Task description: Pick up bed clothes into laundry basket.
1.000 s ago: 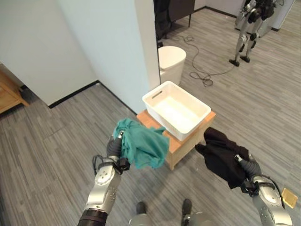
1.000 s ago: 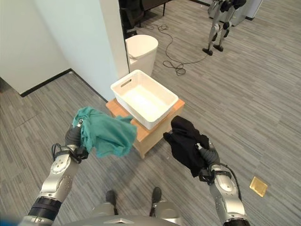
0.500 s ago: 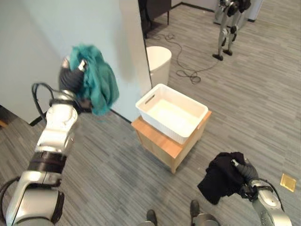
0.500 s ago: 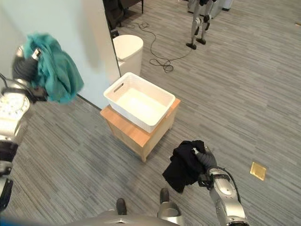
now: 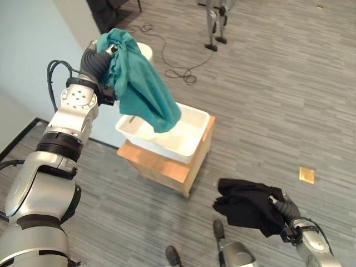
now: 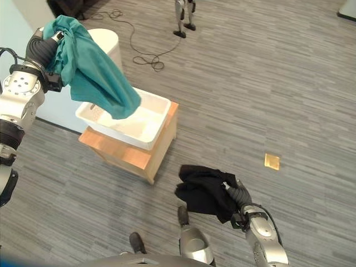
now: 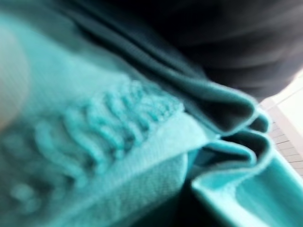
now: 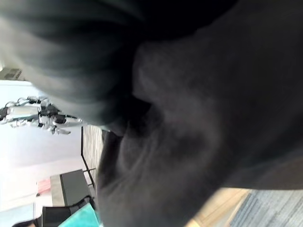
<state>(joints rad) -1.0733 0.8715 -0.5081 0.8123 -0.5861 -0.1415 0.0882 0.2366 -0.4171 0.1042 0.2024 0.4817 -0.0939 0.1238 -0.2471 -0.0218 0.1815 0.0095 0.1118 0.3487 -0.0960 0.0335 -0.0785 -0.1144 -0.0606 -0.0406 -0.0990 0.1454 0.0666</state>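
Note:
My left hand is raised high at the upper left, shut on a teal cloth that hangs down over the far left part of the white laundry basket. The same teal cloth shows close up in the left wrist view. The basket sits on a low wooden table. Low at the right, my right hand is shut on a black garment held above the floor, and that black garment covers the right wrist view.
A white round bin stands behind the basket by a pale wall. A black cable loops on the grey plank floor. Another robot's legs stand at the far back. A small yellow tile lies on the floor at right.
The camera has swung. My left hand has carried the teal cloth across until it hangs over the basket. My right hand still holds the black garment low, now spread wider.

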